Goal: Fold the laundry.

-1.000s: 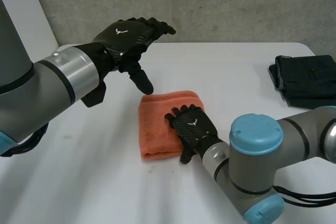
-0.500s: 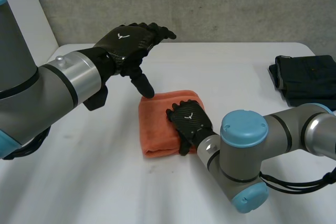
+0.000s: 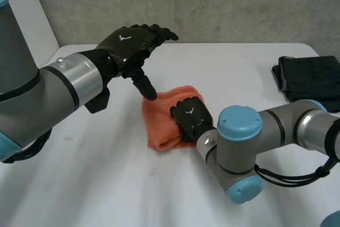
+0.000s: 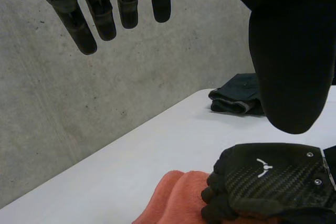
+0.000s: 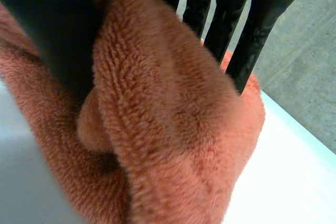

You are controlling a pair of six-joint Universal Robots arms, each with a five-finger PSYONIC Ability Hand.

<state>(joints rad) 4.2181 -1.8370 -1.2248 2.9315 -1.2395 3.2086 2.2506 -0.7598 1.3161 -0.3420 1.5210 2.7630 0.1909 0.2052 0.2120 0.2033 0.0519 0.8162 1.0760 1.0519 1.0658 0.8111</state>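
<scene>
Towel (image 3: 159,125), orange and bunched, sits on the table (image 3: 106,174). The left hand (image 3: 127,43) hovers open over its far corner, thumb pointing down. The right hand (image 3: 190,116) clamps its right side between thumb and fingers. Dark clothes (image 3: 313,78) lie well beyond the right hand.

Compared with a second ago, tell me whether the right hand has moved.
Yes. The right hand, gripping the orange towel, has shifted slightly toward the table's far edge, bunching the towel.

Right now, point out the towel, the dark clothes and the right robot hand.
towel (image 3: 158,123): head view, bare part.
dark clothes (image 3: 312,78): head view, pile's top.
right robot hand (image 3: 189,116): head view, its back.
</scene>
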